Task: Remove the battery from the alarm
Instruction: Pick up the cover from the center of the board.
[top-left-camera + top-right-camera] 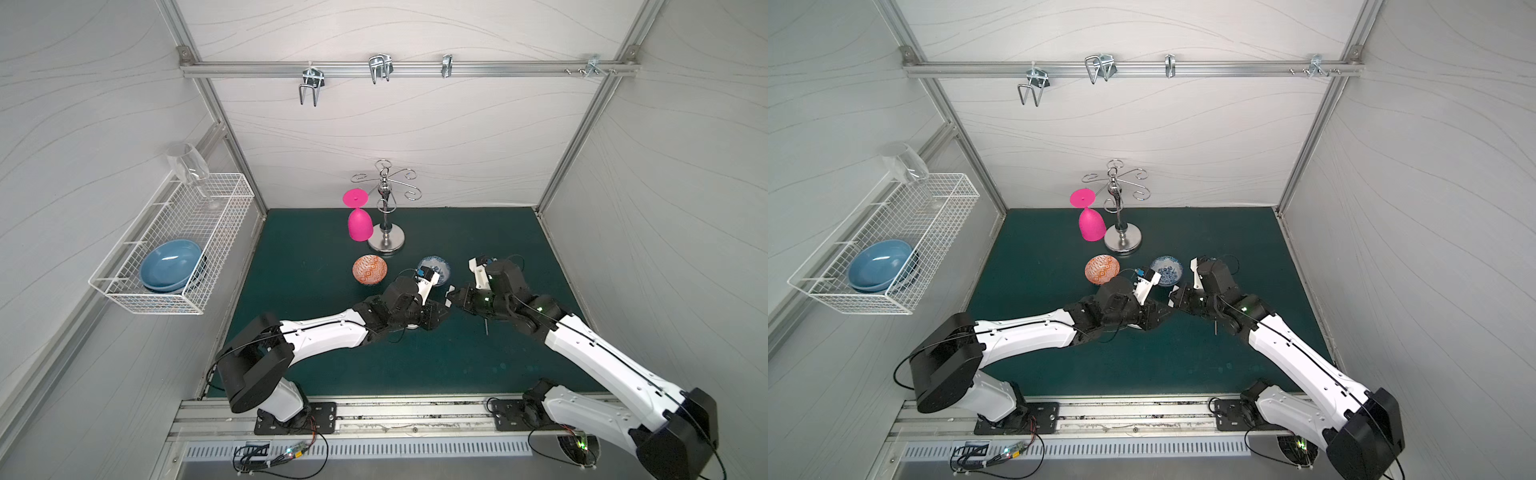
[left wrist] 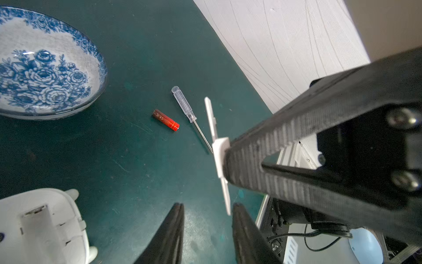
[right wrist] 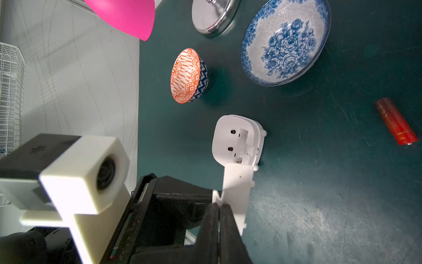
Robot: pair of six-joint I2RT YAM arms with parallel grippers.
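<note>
Pinches the white cover (image 3: 237, 187) tight in the right gripper (image 3: 218, 211); holds the left gripper (image 2: 207, 212) parted beside the cover's end. Shows the battery (image 2: 166, 120) flat on open bench (image 2: 137, 182) between blue bowl (image 2: 102, 68) and screwdriver (image 2: 185, 107), apart from the alarm (image 3: 237, 139), back up, compartment open.

- battery (image 2: 166, 120), lying on the counter between the blue floral bowl (image 2: 45, 68) and the screwdriver (image 2: 185, 107): small pale print on its sleeve near the dark end.
- In the left wrist view that print looks like a "CE" mark. The characters next to it are too small to make out.
- Same battery (image 3: 396, 121) in the right wrist view: the sleeve print is smeared and unreadable.
- Both top views: the battery is hidden under the arms.
- Nothing else legible in any view.
</note>
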